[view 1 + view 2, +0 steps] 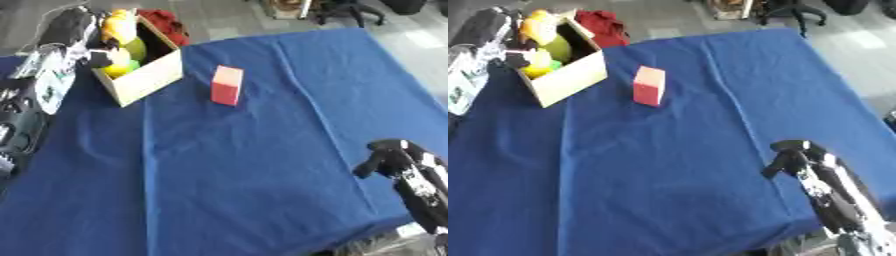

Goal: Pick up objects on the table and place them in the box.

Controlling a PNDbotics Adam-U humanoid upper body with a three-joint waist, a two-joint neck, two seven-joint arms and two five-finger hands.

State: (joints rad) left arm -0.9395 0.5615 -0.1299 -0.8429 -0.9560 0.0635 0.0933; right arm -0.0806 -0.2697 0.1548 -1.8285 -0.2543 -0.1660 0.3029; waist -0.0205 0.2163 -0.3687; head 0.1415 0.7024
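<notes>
One red block (pixel 227 85) stands alone on the blue-clothed bench (pixel 245 165), just right of the open cardboard box (pixel 144 75) at the far left, which holds yellow and green things. Wide bare cloth spreads around the block to the right and near edges. Left hand (pixel 98 56) reaches into the box; whether its fingers are apart I cannot tell. Right hand (pixel 791 156) hovers near the near-right edge, fingers curled together, empty. Grey floor (pixel 411 40) lies beyond.
</notes>
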